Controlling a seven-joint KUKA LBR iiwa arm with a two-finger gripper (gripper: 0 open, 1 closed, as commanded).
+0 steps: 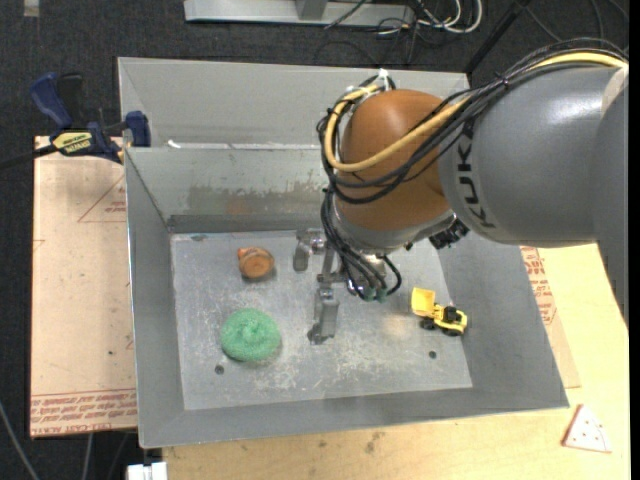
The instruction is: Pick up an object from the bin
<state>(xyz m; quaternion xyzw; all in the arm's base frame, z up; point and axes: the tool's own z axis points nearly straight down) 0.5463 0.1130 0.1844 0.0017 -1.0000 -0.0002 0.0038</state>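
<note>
Grey bin (150,268), three things: one green puffy scrubber (248,335), one orange-brown lump (256,262) and one yellow toy digger (438,314). We're at the approach step, with the gripper (320,313) low over bare floor between green and yellow (can't tell whether it's wide or narrow). Next we'd need to centre on one.

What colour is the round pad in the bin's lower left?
The round pad is green; camera view.
</note>
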